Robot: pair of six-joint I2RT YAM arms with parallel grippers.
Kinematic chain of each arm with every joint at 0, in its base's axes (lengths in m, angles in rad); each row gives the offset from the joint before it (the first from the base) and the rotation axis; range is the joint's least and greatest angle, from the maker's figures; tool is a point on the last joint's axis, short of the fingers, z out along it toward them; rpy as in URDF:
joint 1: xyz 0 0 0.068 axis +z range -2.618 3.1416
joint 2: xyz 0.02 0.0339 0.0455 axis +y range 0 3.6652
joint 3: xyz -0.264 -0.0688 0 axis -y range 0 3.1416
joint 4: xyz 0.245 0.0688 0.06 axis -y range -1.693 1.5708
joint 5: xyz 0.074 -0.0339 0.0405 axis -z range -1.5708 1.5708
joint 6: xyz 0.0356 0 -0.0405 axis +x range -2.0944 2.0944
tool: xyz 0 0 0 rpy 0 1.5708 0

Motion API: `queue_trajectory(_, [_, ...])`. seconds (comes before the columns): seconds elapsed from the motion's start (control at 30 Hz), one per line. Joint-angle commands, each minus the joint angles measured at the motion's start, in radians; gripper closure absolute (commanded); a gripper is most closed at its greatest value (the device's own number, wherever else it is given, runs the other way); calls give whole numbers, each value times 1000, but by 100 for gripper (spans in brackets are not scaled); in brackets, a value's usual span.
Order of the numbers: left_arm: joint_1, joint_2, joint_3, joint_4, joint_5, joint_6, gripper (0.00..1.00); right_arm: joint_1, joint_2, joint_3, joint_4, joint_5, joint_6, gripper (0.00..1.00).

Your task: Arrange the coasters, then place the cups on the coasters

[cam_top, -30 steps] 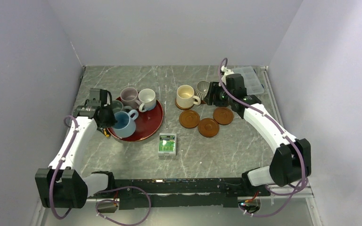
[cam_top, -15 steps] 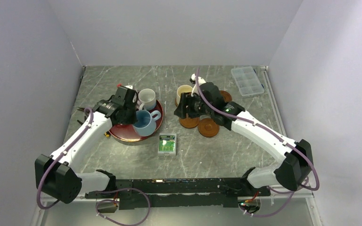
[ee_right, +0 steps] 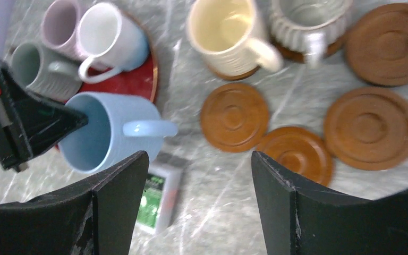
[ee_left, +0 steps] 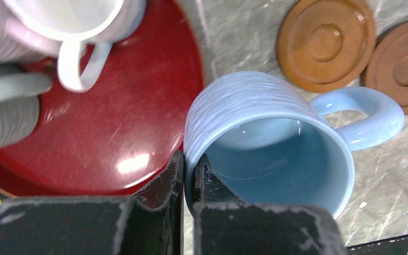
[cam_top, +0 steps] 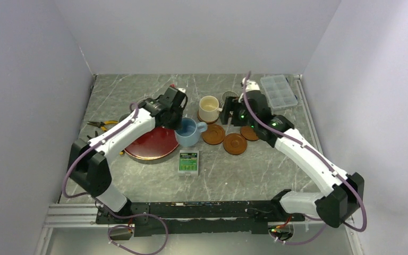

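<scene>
My left gripper [ee_left: 189, 166] is shut on the rim of the light blue cup [ee_left: 268, 141], one finger inside and one outside. It holds the cup [cam_top: 189, 131] just right of the red tray, close to three bare coasters [cam_top: 213, 134] [cam_top: 235, 143] [cam_top: 249, 133]. A cream cup [ee_right: 226, 32] and a striped cup [ee_right: 305, 21] each stand on a coaster. Another bare coaster [ee_right: 388, 42] lies beside the striped cup. My right gripper [ee_right: 199, 156] hangs open and empty above the coasters [ee_right: 234, 117]. White [ee_right: 106, 37], mauve [ee_right: 61, 24] and grey-green [ee_right: 40, 71] cups stand on the tray.
The large dark-red tray [cam_top: 151, 142] lies left of centre. A green box [cam_top: 188, 163] lies on the table in front of the blue cup. A clear compartment box [cam_top: 279, 91] sits at the back right, and pliers [cam_top: 102, 125] lie at the left.
My left arm has swung right, carrying the blue cup off the tray to beside the coasters. My right gripper has opened wider and has moved left, then back right, over the coasters.
</scene>
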Motion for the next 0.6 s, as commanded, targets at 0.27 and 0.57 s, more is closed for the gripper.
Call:
queue_trajectory(0.27, [-67,285,355,56,96,104,97,-353,-138,-129,4,-49,-164,19])
queue_trajectory(0.57, [-106,423,480,27,80,54,97,-454,-158,-186,43,-149,-165,19])
